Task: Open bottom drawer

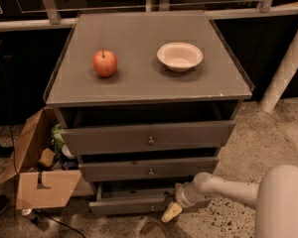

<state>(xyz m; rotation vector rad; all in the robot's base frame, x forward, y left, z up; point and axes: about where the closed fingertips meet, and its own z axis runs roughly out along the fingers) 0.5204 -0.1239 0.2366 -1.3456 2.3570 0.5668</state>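
The grey cabinet has three drawer fronts, each with a small brass knob. The bottom drawer (124, 206) is the narrowest and lowest, and it stands out a little from the cabinet, with a dark gap above its front. My gripper (171, 211) reaches in from the lower right on a white arm (223, 187). It sits at the right end of the bottom drawer's front, close to the floor. The drawer's knob (151, 208) shows just left of the gripper.
A red apple (105, 63) and a white bowl (180, 56) sit on the cabinet top (139, 83). The top drawer (149, 138) and middle drawer (149, 169) are slightly ajar. An open cardboard box (42, 182) with clutter stands on the floor to the left. A white post (288, 66) rises at right.
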